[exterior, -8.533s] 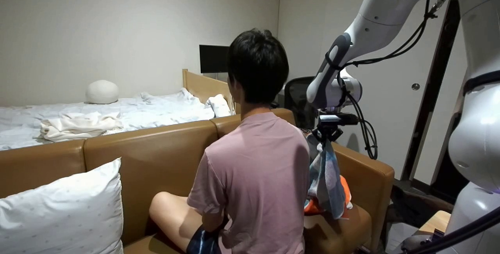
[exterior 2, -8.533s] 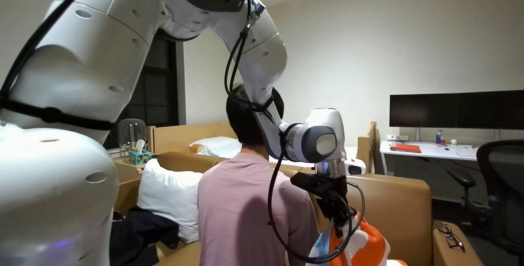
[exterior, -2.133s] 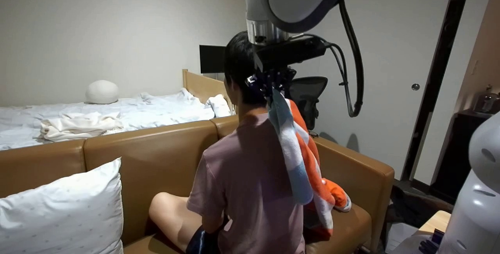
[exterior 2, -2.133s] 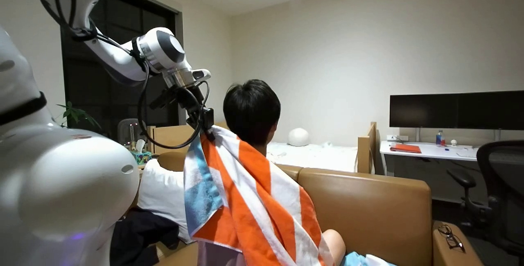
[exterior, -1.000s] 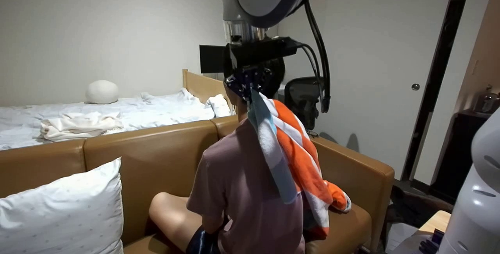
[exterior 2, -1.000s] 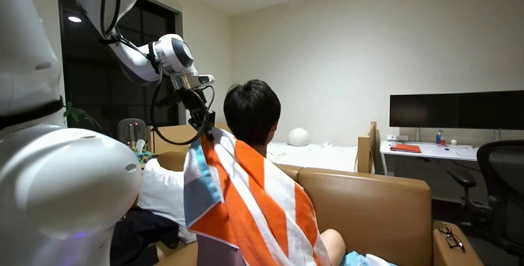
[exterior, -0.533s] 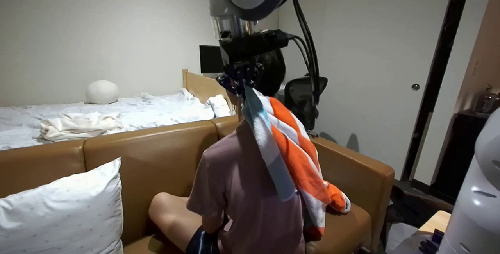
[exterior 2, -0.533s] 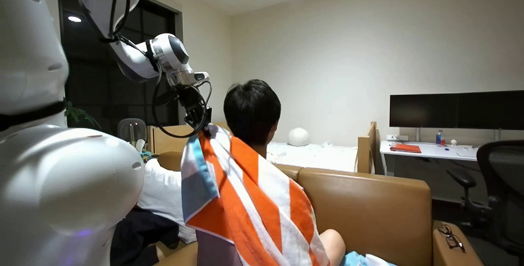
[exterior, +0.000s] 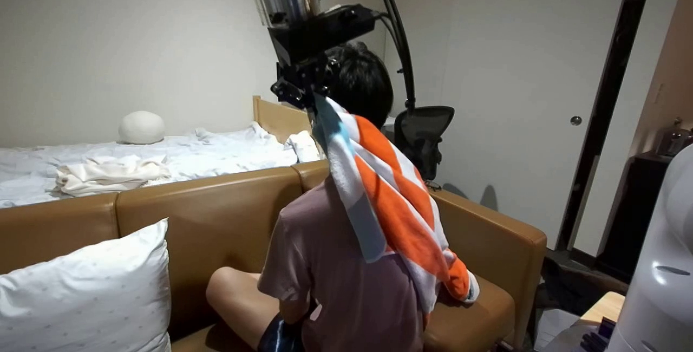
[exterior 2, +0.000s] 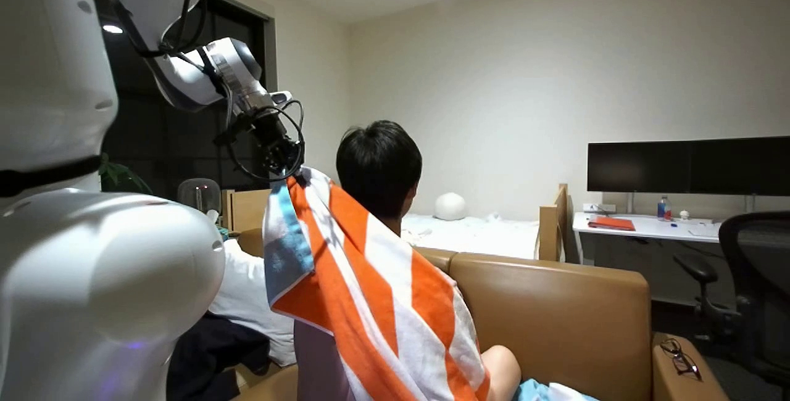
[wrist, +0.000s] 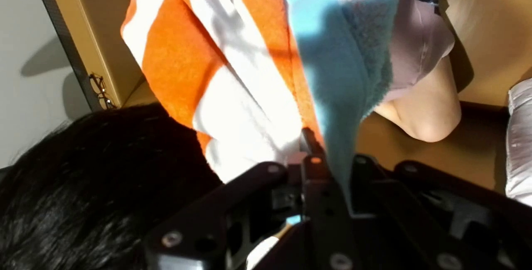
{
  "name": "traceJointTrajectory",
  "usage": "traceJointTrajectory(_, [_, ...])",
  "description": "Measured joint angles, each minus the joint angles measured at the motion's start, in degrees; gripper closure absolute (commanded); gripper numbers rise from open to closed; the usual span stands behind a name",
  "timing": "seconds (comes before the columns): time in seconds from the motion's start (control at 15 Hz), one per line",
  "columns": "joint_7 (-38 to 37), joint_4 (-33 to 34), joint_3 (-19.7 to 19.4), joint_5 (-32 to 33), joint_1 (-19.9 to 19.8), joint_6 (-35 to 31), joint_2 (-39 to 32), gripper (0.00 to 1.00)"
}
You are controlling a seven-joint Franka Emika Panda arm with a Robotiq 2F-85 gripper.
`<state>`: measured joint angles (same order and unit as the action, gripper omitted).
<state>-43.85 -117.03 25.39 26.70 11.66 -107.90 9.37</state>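
An orange, white and blue striped towel (exterior: 400, 211) hangs over the back and one shoulder of a seated person in a pink shirt (exterior: 325, 265). My gripper (exterior 2: 295, 174) is shut on a corner of it, beside the person's dark-haired head (exterior 2: 379, 166) and above the other shoulder. From that corner the towel slopes across the back, its blue-and-white edge dangling free. In the wrist view a blue fold of the towel (wrist: 332, 62) runs between the fingers, and the head (wrist: 104, 187) is close on the left. The person's face is turned away in both exterior views.
The person sits on a brown leather sofa (exterior: 206, 222) with a white pillow (exterior: 97, 287) at one end. Eyeglasses (exterior 2: 681, 358) lie on the armrest. A bed (exterior: 216, 151) stands behind the backrest, and an office chair (exterior 2: 756, 290) is by the desk (exterior 2: 648, 225).
The gripper has carried the towel corner from low beside the person up across their back. In the last second it rose and moved past the head, drawing the towel further over.
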Motion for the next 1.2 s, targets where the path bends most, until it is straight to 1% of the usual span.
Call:
traceJointTrajectory(0.2, [0.00, 1.32, -0.04, 2.15, 0.87, 0.00, -1.42, 0.98])
traceJointTrajectory(0.47, [0.18, 2.22, -0.38, 2.33, 2.01, 0.23, -2.76, 0.98])
traceJointTrajectory(0.53, [0.48, 2.35, -0.50, 2.33, 2.31, 0.42, -3.00, 0.93])
traceJointTrajectory(1.0, [0.46, 2.13, -1.28, 2.33, 2.72, 0.52, -3.49, 0.93])
traceJointTrajectory(1.07, [0.47, 2.13, -1.29, 2.33, 2.73, 0.52, -3.49, 0.98])
traceJointTrajectory(1.2, [0.46, 2.12, -1.40, 2.33, 2.79, 0.52, -3.54, 0.98])
